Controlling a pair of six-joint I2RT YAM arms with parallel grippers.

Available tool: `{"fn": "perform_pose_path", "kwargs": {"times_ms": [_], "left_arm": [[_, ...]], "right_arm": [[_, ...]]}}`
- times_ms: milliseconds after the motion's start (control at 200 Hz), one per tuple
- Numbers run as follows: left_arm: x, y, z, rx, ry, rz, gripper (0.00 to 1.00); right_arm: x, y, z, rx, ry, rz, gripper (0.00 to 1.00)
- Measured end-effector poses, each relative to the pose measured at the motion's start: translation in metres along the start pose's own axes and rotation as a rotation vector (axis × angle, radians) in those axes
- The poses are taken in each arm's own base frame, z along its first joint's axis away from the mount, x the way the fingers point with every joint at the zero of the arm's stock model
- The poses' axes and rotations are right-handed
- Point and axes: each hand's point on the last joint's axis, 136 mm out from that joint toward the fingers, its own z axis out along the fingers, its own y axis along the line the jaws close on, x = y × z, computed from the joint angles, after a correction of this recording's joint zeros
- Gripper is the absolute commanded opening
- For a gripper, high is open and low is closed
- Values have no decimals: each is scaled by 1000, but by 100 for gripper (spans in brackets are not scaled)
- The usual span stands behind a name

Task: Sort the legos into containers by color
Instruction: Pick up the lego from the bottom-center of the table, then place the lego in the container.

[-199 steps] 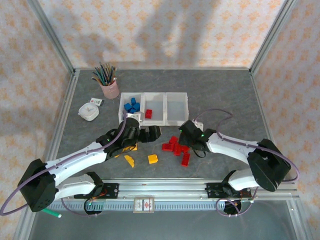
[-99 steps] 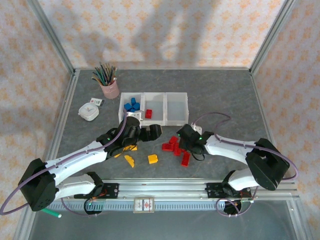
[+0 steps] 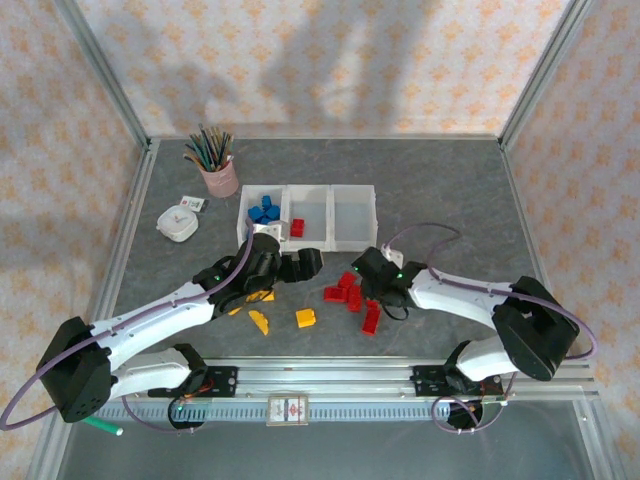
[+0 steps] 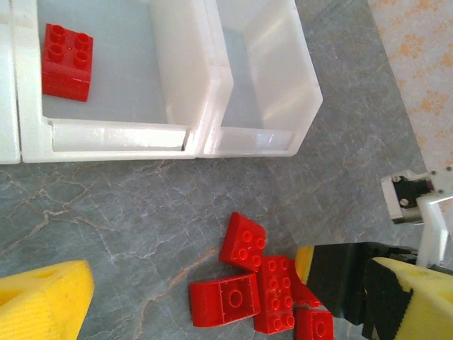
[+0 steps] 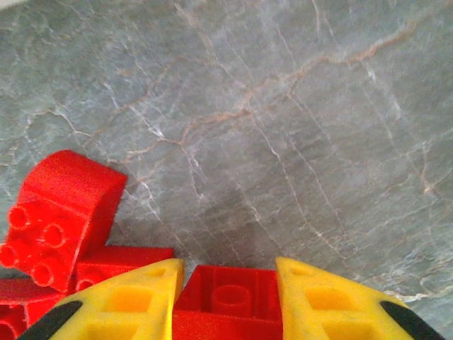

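Three joined white bins stand at mid table: the left bin [image 3: 262, 212] holds several blue legos, the middle bin [image 4: 120, 78] one red lego [image 4: 66, 61], and the right bin [image 4: 262, 78] nothing. A cluster of red legos [image 3: 345, 292] lies in front of the bins. My right gripper [image 5: 225, 283] is shut on a red lego [image 5: 228, 306], hollow side up, at the cluster's edge. My left gripper [image 4: 202, 283] hangs open left of the red cluster [image 4: 248, 283]. Several yellow legos [image 3: 306, 318] lie left of the red ones.
A pink cup of pencils [image 3: 217, 175] and a small white box [image 3: 178, 222] sit at the back left. The right arm's gripper is close to my left gripper. A metal rail [image 3: 330, 375] runs along the near edge.
My right gripper has slid a little left and nearer, into the red cluster, now with a red lego between its fingers. The left gripper has barely moved.
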Motion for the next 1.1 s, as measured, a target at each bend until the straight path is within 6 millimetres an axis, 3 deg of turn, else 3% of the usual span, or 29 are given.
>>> {"fn": "perform_pose_path", "kwargs": {"times_ms": [115, 325, 510, 736, 836, 971, 1101], "left_arm": [[-8, 0, -6, -19, -26, 1, 99], [-42, 5, -30, -59, -127, -20, 99], [-68, 39, -47, -149, -198, -82, 99], [-80, 67, -55, -226, -228, -110, 99], [-83, 72, -56, -241, -234, -121, 99], [-82, 75, -53, -249, -224, -124, 99], [-80, 77, -50, -255, -212, -124, 99]], "right_arm": [[-24, 20, -17, -25, -57, -22, 31], [-79, 81, -44, -120, -176, -81, 31], [-110, 136, -33, -164, -215, -162, 32], [-145, 197, -6, -193, -256, -246, 32], [-161, 210, 8, -186, -272, -262, 35], [-176, 210, 30, -149, -274, -276, 46], [-181, 207, 33, -132, -274, -298, 55]]}}
